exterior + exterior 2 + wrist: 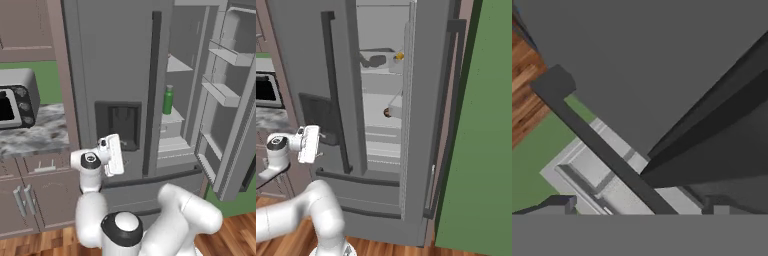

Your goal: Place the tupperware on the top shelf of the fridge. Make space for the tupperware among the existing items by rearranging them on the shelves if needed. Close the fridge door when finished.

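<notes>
hovering — gripper [640,207] open | fridge [115,75] right door open | green bottle [168,100] inside

Microwave [15,102] on a marbled counter [35,134], brown base cabinets [30,197] below, green wall [481,125], wood floor [235,237].

Both base views look forward from behind at the tall grey French-door fridge [120,75]; the hand view sits close against its door.

Matt grey fridge [115,60], dark matt handle [152,95], speckled stone-look counter [35,132], wood-plank floor [235,237].
</notes>
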